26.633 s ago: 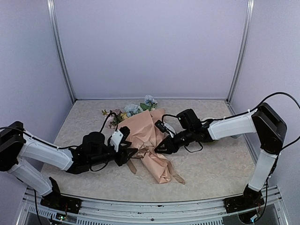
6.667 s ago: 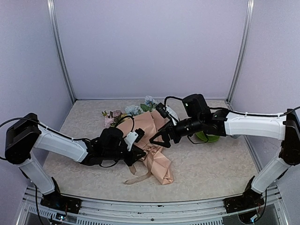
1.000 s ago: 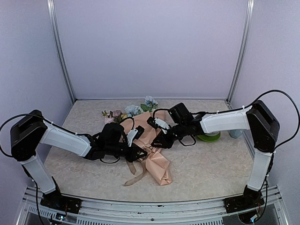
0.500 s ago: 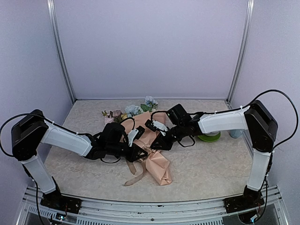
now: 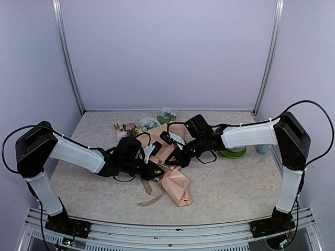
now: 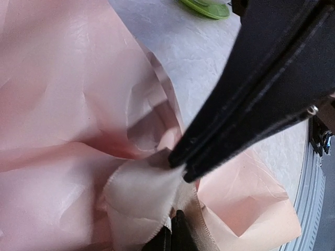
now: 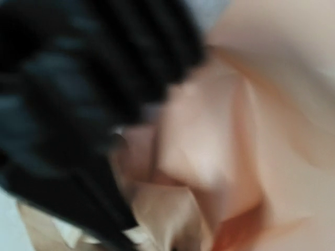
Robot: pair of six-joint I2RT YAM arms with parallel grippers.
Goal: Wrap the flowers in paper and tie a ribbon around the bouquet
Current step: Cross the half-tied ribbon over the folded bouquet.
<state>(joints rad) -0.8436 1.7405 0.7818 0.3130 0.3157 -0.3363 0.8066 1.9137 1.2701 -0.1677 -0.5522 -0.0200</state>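
Both pinch the narrow beige fabric ribbon at the waist of the peach-pink paper cone bouquet, which lies blooms far, tail near: left gripper from the left, right gripper opposite, tips nearly touching

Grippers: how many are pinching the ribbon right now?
2. The left gripper pinches the ribbon at the bouquet waist from the left. The right gripper pinches it from the opposite side.
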